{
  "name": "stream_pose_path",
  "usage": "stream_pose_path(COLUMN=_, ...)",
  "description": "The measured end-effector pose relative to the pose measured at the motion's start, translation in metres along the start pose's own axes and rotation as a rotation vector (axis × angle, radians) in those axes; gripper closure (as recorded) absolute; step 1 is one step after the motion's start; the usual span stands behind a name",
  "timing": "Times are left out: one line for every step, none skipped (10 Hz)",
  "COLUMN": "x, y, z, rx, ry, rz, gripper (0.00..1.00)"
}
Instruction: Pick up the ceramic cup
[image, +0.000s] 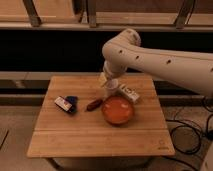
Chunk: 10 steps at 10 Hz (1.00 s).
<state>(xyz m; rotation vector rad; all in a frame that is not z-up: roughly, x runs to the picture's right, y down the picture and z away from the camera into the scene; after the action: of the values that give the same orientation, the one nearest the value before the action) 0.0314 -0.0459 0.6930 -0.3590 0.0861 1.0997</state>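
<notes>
light: dim, warm | background: dark | claw: high above table

The arm is a thick, smooth tube in a cream-white shell, widening toward the right edge, with a few small dark dots spaced along its side. Its left end swells into a rounded, domed joint of the same pale colour. The gripper is a small cream piece just below that joint, near the scene's middle.
</notes>
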Motion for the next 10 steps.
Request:
stream_pose_path(x=-0.001, y=0.001, z=0.003, rx=-0.008, ry=0.000, rz=0.001, gripper=0.35)
stream_pose_path(x=-0.005, y=0.000, z=0.017, rx=-0.028, ry=0.005, rz=0.002, gripper=0.35)
stream_pose_path(x=-0.015, y=-0.003, z=0.039, rx=-0.057, ry=0.006, rz=-0.005, gripper=0.35)
stream_pose_path(x=-0.023, y=-0.008, z=0.061, rx=-0.085, ry=0.008, rz=-0.019, gripper=0.35)
stream_pose_path(x=-0.029, y=-0.011, z=0.078, rx=-0.106, ry=0.012, rz=-0.034, gripper=0.35)
stream_pose_path(x=-0.040, y=-0.013, z=0.103, rx=-0.149, ry=0.015, rz=-0.059, gripper=0.35)
stream_pose_path(x=-0.046, y=-0.013, z=0.118, rx=-0.182, ry=0.020, rz=-0.072, gripper=0.35)
stream_pose_path(x=-0.050, y=-0.007, z=0.131, rx=-0.223, ry=0.028, rz=-0.087, gripper=0.35)
stream_pose_path(x=-0.052, y=0.000, z=0.144, rx=-0.263, ry=0.043, rz=-0.105, gripper=0.35)
stream_pose_path(x=-0.054, y=0.011, z=0.155, rx=-0.303, ry=0.062, rz=-0.126, gripper=0.35)
